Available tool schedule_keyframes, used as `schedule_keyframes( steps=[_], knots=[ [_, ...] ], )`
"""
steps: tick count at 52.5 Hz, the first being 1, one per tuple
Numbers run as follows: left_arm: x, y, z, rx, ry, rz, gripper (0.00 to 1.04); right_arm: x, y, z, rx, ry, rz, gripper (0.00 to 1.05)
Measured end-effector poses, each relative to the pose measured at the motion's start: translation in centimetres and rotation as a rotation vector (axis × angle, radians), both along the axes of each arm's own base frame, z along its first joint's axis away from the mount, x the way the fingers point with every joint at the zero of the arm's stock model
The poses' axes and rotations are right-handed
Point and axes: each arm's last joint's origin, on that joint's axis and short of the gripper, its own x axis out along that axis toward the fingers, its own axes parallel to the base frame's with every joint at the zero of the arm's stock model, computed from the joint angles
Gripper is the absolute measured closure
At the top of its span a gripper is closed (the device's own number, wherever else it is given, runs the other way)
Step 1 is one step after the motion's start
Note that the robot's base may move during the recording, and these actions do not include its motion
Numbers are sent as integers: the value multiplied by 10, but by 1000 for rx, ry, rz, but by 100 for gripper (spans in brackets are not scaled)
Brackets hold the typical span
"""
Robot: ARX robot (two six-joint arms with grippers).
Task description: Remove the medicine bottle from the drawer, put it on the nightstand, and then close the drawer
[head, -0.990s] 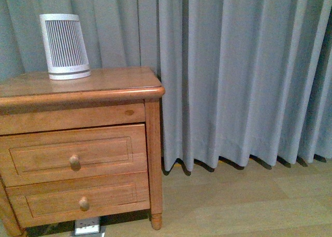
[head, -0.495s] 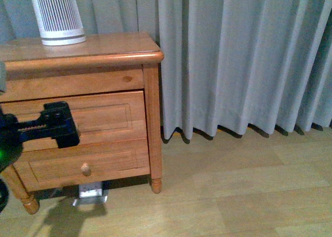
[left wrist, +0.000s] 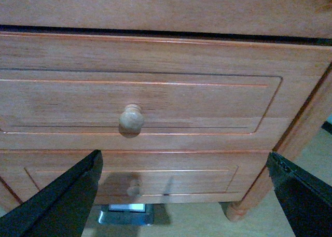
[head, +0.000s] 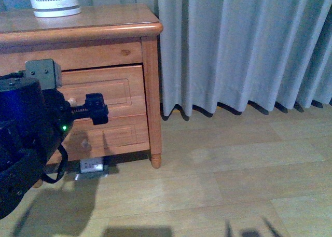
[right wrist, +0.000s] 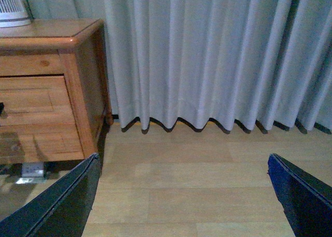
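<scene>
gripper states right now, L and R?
Left gripper: open, empty, aimed at the drawer knob, not gripping it.
Right gripper: open, empty, facing the curtain and floor.

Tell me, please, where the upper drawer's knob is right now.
In the left wrist view the knob sits at the middle of the upper drawer panel, ahead of the left gripper, jaws open, and above the lower knob.

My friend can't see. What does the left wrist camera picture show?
The left pincer, open wide, faces the closed upper drawer and its round knob. Below it sits the lower drawer, also closed.
</scene>
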Motion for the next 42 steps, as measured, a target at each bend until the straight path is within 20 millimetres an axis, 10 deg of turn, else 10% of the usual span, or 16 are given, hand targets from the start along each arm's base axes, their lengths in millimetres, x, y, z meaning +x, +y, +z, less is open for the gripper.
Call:
schedule_keyframes(
  steps=[42],
  knots=[
    [71, 32, -27, 31, 28, 55, 7, 0, 0, 0, 0, 0, 0, 7]
  ],
)
